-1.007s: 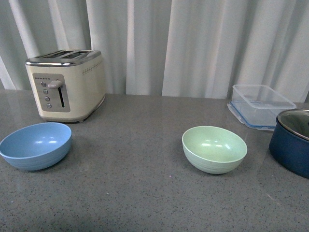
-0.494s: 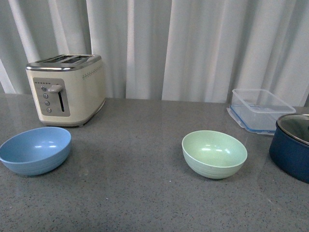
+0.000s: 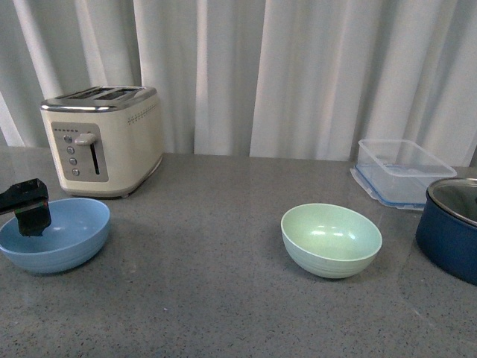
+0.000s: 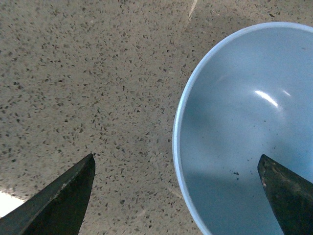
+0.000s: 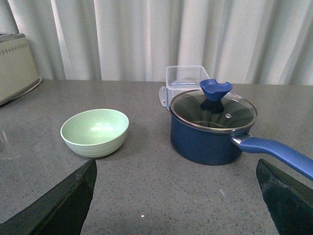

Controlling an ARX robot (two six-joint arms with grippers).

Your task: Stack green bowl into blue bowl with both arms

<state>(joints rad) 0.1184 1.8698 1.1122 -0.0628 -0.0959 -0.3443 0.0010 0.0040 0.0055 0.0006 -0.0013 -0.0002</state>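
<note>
The blue bowl [image 3: 67,237] sits on the grey counter at the left, in front of the toaster. My left gripper [image 3: 31,212] is open and hangs over the bowl's left rim. In the left wrist view the blue bowl's [image 4: 244,122] rim runs between the spread jaws of the left gripper [image 4: 176,196], one finger over the counter and the other finger [image 4: 288,196] over the bowl's inside. The green bowl [image 3: 332,240] sits upright right of centre. My right gripper [image 5: 176,196] is open and empty, low over the counter, well short of the green bowl [image 5: 95,132].
A cream toaster [image 3: 104,138] stands at the back left. A clear plastic container [image 3: 402,168] stands at the back right. A dark navy pot [image 3: 451,227] with a glass lid and long handle [image 5: 276,152] stands right of the green bowl. White curtains hang behind.
My left gripper has come into the front view at the blue bowl's left rim. The front view has shifted slightly, so everything sits a little lower. The bowls have not moved.
</note>
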